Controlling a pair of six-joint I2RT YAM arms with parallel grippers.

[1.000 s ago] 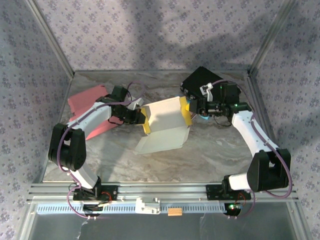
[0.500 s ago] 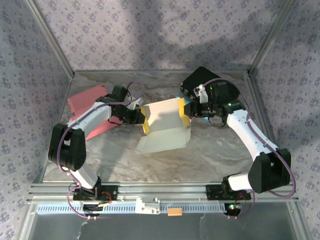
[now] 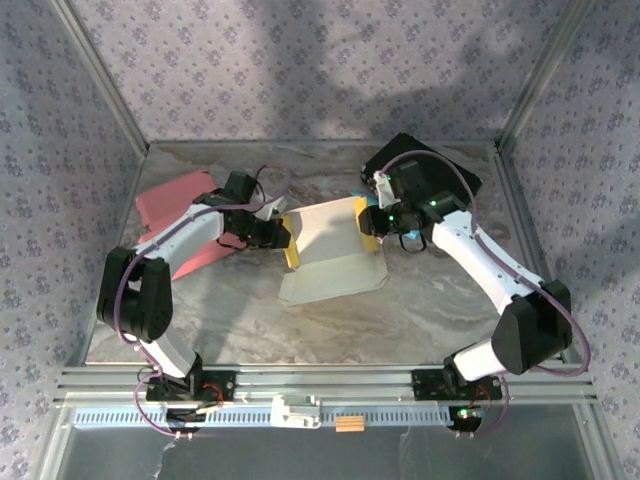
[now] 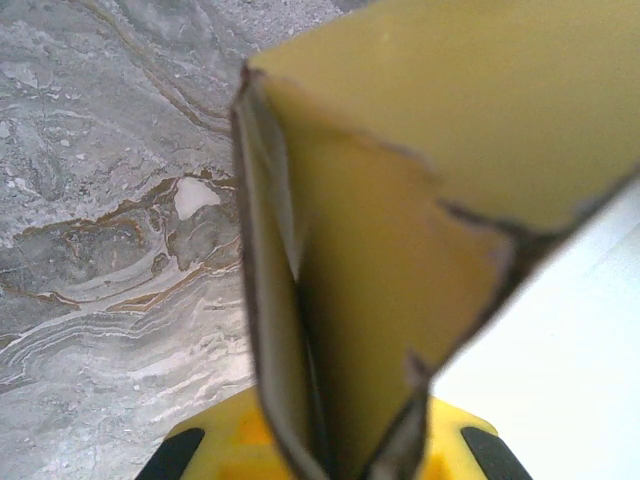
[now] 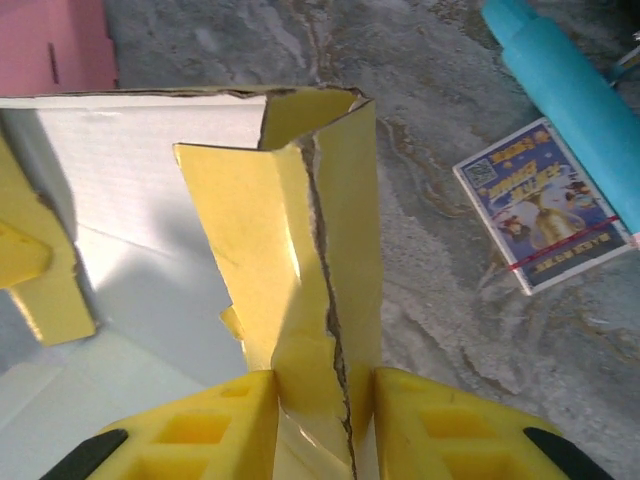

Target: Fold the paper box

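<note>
The paper box (image 3: 330,248), white inside with yellow side walls, lies half-folded in the middle of the marble table. My left gripper (image 3: 287,240) is shut on its left yellow wall. In the left wrist view the doubled wall (image 4: 400,230) rises from between the yellow fingers (image 4: 215,445). My right gripper (image 3: 368,222) is shut on the right wall. In the right wrist view the folded yellow wall (image 5: 330,250) is pinched between both fingers (image 5: 200,430), with the white floor (image 5: 130,170) to its left. The front flap (image 3: 330,282) lies flat toward the arms.
A pink flat sheet (image 3: 180,215) lies at the back left under the left arm. A black object (image 3: 440,172) sits at the back right. Just right of the box lie a teal cylinder (image 5: 570,90) and a small printed card packet (image 5: 545,205).
The right arm has swung left toward the box and its jaws have narrowed onto the right wall. The front flap has shifted slightly right. The left arm has not moved.
</note>
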